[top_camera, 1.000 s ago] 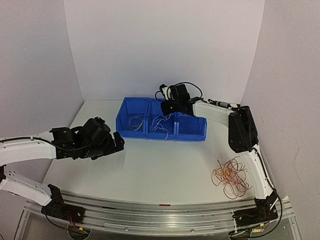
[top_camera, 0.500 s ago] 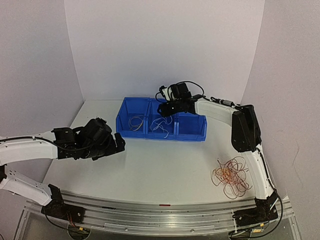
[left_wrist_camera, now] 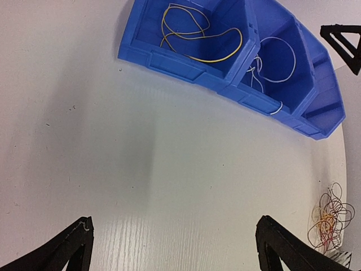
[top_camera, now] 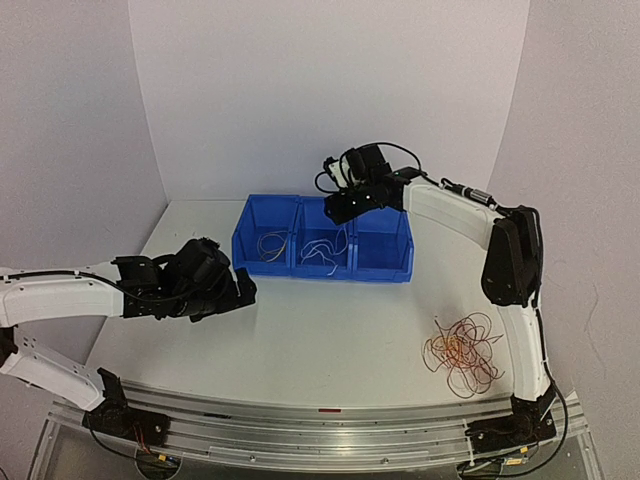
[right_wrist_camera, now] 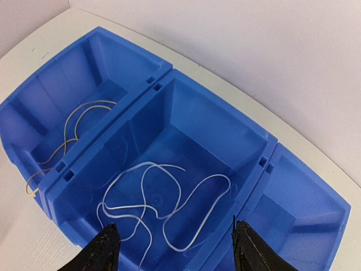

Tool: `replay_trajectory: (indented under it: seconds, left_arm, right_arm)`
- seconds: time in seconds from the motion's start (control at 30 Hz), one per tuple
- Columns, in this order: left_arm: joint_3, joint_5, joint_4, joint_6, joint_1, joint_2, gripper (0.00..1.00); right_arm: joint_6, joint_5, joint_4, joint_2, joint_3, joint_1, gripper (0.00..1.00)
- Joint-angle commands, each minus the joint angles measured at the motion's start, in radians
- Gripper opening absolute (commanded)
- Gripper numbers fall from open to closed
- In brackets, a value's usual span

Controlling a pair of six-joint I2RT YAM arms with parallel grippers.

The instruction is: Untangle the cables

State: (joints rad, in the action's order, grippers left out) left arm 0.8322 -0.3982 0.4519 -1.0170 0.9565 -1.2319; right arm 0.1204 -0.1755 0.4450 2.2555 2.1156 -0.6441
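Observation:
A tangled pile of red, yellow-tan and white cables [top_camera: 463, 352] lies on the table at the right; it also shows in the left wrist view [left_wrist_camera: 330, 221]. A blue three-compartment bin [top_camera: 382, 262] stands at the back. Its left compartment holds a yellow cable [right_wrist_camera: 73, 125], which also shows in the left wrist view [left_wrist_camera: 198, 35]. Its middle compartment holds a white cable [right_wrist_camera: 169, 206]. My right gripper [right_wrist_camera: 174, 226] is open and empty, hovering above the middle compartment [top_camera: 345, 207]. My left gripper [left_wrist_camera: 175, 226] [top_camera: 240, 287] is open and empty, well above the bare table in front of the bin's left end.
White walls close in the table at the back and both sides. The white cable's end hangs over the bin's front wall [left_wrist_camera: 275, 108]. The right arm's upper link [top_camera: 512, 262] stands beside the pile.
My right gripper has risen a little above the middle compartment, with the white cable left lying in it. My left gripper has drifted slightly right and lower.

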Motion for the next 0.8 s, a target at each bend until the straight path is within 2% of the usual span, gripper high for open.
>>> replay_trajectory:
  seconds: [0.0,0.2,0.37,0.43,0.53,0.63,0.77]
  left_arm:
    - [0.053,0.005,-0.031,0.02,0.002,-0.005,1.0]
    - [0.046,0.012,-0.039,0.027,0.002,0.002,1.0]
    - [0.049,0.017,-0.064,0.054,0.001,0.006,1.0]
    - [0.049,0.023,-0.076,0.067,0.002,0.004,1.0]
    - [0.049,0.036,-0.096,0.083,0.002,-0.003,1.0]
    - [0.047,0.049,-0.114,0.095,0.002,-0.012,1.0]
    - [0.045,0.071,-0.139,0.11,0.001,-0.02,1.0]
  right_arm:
    - [0.062,0.025,0.122,0.003,0.069,-0.007,0.64]
    - [0.076,-0.006,0.169,0.021,0.121,-0.011,0.65]
    - [0.035,-0.02,0.186,-0.101,0.051,-0.011,0.68]
    - [-0.002,-0.054,0.193,-0.192,-0.043,-0.011,0.72]
    - [-0.113,-0.142,0.203,-0.38,-0.265,-0.011,0.85]
    - [-0.231,-0.224,0.222,-0.593,-0.563,-0.009,0.86]
    - [-0.374,-0.294,0.364,-0.811,-0.822,0.022,0.86]
